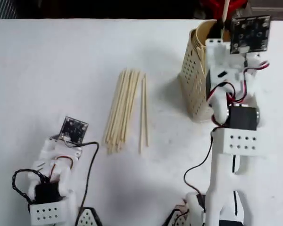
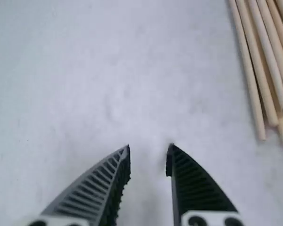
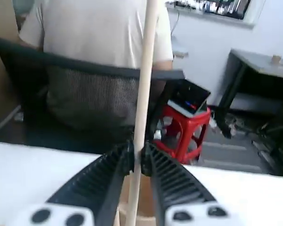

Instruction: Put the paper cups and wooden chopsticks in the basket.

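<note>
Your left gripper (image 2: 148,150) sits low over the bare white table (image 1: 47,70), well apart from the basket (image 1: 194,89). Its two dark ribbed fingers stand parted with a narrow gap and nothing between them. Between that gripper and the basket lies the loose bundle of chopsticks (image 1: 121,110) (image 2: 262,61). These are thin, pale, round wooden sticks, lying flat and nearly parallel, and they fan out slightly at the end away from your arms. A couple of separate sticks (image 1: 143,113) lie just beside the bundle on its basket side, touching neither the bundle nor the basket. The basket stands upright on the table, cream-coloured, with rows of small holes in its walls. A tan rounded rim (image 1: 203,30) shows inside its open top; that is a paper cup. Your right gripper (image 3: 137,153) hangs directly above the basket's opening, with its fingers pinched tight on a single held chopstick (image 3: 148,70) (image 1: 225,9). That stick stands nearly upright, with most of its smooth light length rising above the fingers and its lower part running down toward the basket's mouth.
</note>
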Robot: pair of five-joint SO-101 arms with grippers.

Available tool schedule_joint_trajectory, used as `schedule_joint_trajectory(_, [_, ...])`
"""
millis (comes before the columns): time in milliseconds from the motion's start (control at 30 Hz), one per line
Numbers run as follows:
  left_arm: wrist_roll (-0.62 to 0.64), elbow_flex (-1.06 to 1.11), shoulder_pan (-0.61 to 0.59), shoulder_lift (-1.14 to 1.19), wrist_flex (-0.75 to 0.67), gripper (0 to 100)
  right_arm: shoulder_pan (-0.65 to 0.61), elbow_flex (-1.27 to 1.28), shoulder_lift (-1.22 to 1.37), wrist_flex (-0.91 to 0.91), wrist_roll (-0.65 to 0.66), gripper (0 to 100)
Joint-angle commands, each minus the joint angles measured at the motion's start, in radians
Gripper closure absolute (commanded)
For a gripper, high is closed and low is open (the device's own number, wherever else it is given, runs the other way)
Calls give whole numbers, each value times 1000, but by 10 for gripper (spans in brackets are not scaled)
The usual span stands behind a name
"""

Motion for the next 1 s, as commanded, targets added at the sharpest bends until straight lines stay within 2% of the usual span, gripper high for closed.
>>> schedule_joint_trajectory(0, [-8, -3, 10, -8, 6, 854, 13, 84, -4, -44, -6, 981])
schedule_joint_trajectory(167, [-8, -3, 10, -8, 6, 854, 16, 143, -4, -35, -6, 952])
schedule_joint_trajectory(367, [-8, -3, 10, -8, 6, 854, 38, 107, -68, 108, -6, 782])
schedule_joint_trajectory(567, [-8, -3, 10, -8, 6, 854, 51, 72, -291, 375, -5, 863])
schedule_joint_trajectory(667, [-8, -3, 10, -8, 6, 854, -59, 69, -390, 499, 14, 897])
schedule_joint_trajectory(767, [-8, -3, 10, -8, 6, 854, -237, 52, -395, 585, 97, 896])
schedule_joint_trajectory(867, [-8, -3, 10, -8, 6, 854, -354, 38, -305, 621, 74, 883])
schedule_joint_trajectory(967, [-8, -3, 8, -8, 6, 855, -414, 41, -137, 616, 48, 867])
